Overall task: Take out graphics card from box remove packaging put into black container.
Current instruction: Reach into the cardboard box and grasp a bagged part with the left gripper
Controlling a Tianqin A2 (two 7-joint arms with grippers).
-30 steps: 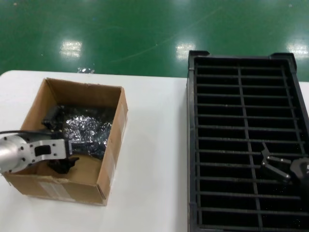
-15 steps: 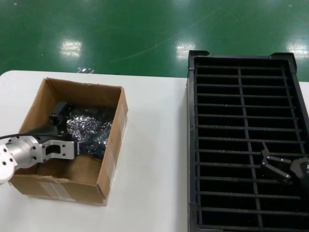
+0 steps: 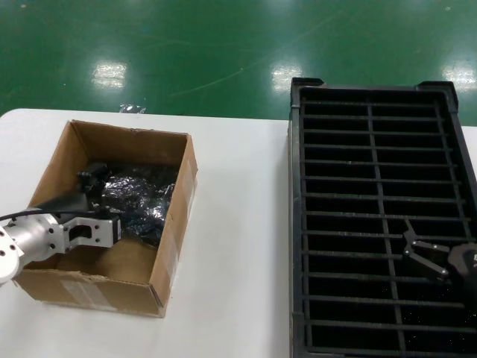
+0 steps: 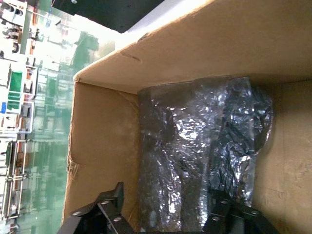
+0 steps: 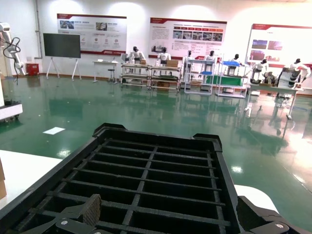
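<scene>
**Left gripper straddling bagged card in box**

Head view: the left gripper is reaching down into the box, right at the packaging, which is lying flat on the box floor. The right gripper is idling over the black container, well apart, fingers spread.

Left wrist view: the packaging is running lengthwise straight out from the left gripper, whose jaws are standing open either side of its near end, not pinching. Crinkly, shiny, grey; graphics card inside hidden.

Right wrist view: the right gripper is hovering, open, above the black container, whose slots look empty.
</scene>
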